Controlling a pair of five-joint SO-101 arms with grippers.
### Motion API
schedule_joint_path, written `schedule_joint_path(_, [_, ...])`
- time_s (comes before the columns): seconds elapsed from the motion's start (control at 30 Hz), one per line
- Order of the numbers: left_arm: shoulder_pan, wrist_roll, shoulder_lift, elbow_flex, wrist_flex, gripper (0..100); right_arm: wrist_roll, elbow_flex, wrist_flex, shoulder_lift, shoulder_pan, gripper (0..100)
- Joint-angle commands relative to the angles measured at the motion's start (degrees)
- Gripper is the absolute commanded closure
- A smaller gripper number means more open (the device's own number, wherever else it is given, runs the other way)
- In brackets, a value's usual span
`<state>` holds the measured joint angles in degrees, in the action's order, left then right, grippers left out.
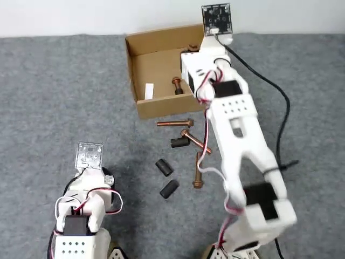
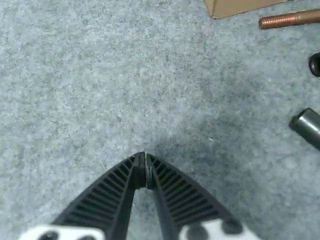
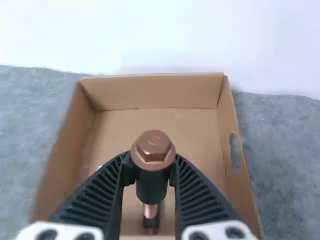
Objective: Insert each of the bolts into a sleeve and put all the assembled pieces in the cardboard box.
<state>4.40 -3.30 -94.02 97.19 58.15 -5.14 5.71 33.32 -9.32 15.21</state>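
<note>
Clamped between the ribbed black fingers of the right hand (image 3: 150, 165): a hex-headed copper bolt (image 3: 153, 147) seated in a smooth black sleeve (image 3: 150, 184), head-on in the right wrist view, above the floor of the open cardboard box (image 3: 150, 92) at the counter's far edge. In the high view, on the fuzzy grey counter (image 1: 64, 97) just before the box: three loose threaded bolts (image 1: 175, 123), three short cylindrical sleeves (image 1: 164, 167). Left hand (image 2: 145, 171) clenched on nothing, by the near edge

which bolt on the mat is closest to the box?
The bolt lying along the front wall of the cardboard box; the other two lie farther off, angled.
</note>
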Motion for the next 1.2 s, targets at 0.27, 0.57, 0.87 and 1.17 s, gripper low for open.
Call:
schedule_joint_path(0.27, [0.26,0.18,-0.44,-0.4,-1.58,100,-0.18,15.82,-1.27,-23.43,-2.15,99.0])
schedule_joint_path(0.57, [0.26,0.18,-0.44,-0.4,-1.93,100,2.02,19.25,5.05,-29.14,-1.63,87.9])
schedule_joint_path(0.87, [0.35,0.18,-0.18,-0.4,-2.37,100,1.85,30.42,19.74,-28.88,-1.54,89.9])
schedule_joint_path(1.17, [0.35,0.18,-0.18,-0.4,-2.29,100,2.29,48.26,45.58,-26.51,1.1,98.0])
